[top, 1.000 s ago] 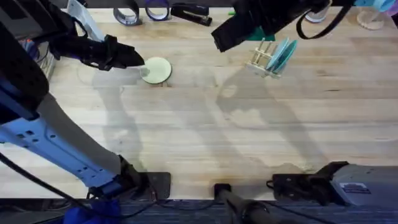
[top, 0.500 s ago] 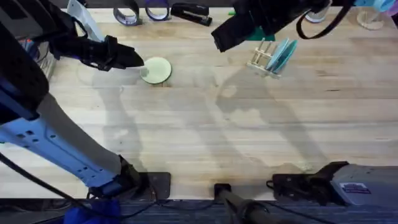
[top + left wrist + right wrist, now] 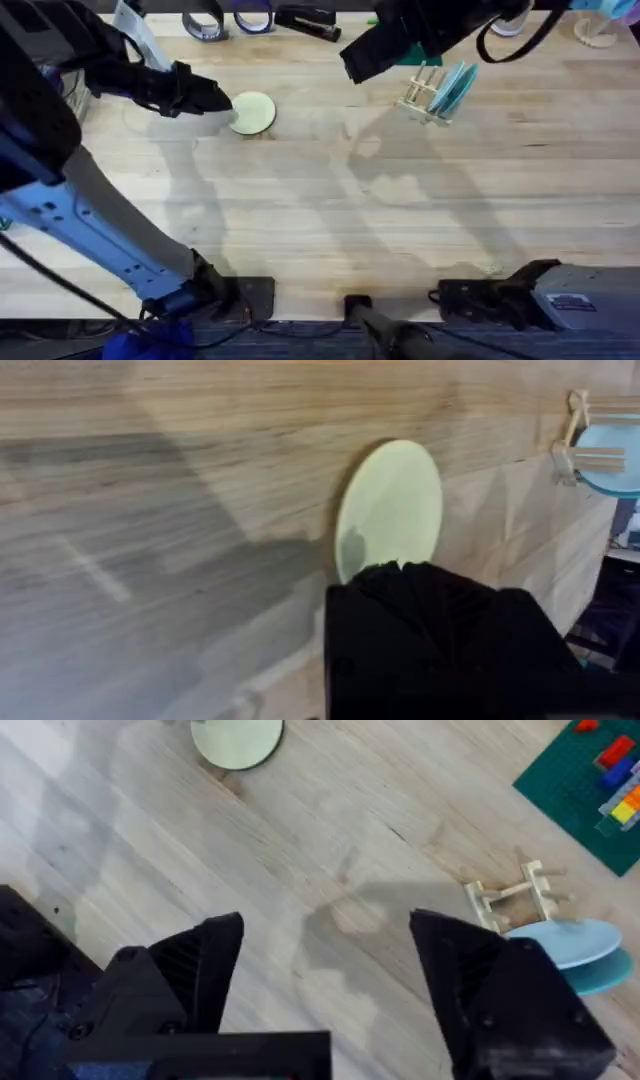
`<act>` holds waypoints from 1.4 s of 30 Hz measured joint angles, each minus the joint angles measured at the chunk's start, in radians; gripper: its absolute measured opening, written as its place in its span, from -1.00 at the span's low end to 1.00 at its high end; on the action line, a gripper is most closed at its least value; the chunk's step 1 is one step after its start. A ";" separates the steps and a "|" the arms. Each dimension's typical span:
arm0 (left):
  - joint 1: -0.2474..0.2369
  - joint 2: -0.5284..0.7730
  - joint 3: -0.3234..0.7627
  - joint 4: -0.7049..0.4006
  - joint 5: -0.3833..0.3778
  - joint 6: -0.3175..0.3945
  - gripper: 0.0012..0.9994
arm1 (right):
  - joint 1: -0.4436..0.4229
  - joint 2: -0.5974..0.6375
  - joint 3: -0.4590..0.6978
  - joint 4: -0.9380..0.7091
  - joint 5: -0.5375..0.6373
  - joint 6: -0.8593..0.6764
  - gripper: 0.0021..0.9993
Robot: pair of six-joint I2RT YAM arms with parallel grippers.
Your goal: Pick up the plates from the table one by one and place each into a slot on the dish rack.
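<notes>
The pale yellow plate (image 3: 254, 113) lies on the table (image 3: 330, 220) at the back left. My left gripper (image 3: 216, 100) is at its left edge and looks shut on that rim; in the left wrist view the black fingers (image 3: 440, 630) cover the near edge of the plate (image 3: 392, 505). The dish rack (image 3: 424, 96) stands at the back right with a light blue plate (image 3: 456, 84) and a turquoise plate (image 3: 466, 92) upright in its slots. My right gripper (image 3: 325, 980) hovers high, left of the rack (image 3: 510, 895), open with nothing between its fingers.
Grey and purple tape rolls (image 3: 205, 22) and a black tool (image 3: 305, 20) line the back edge. A green brick baseplate (image 3: 590, 780) lies behind the rack. Bare wood stretches across the middle and front of the table.
My left gripper has barely moved, and the yellow plate has stayed in about the same place. The right arm has stayed put.
</notes>
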 joint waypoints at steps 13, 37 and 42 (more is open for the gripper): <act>0.005 0.123 0.017 0.038 0.055 -0.023 -0.92 | 0.000 0.000 0.000 0.000 0.000 0.000 0.99; 0.005 0.129 0.020 0.053 0.065 -0.027 -0.92 | 0.005 0.113 0.001 0.124 -0.044 0.058 0.99; 0.005 0.129 0.020 0.053 0.065 -0.027 -0.92 | 0.007 0.183 0.001 0.177 -0.056 0.140 0.99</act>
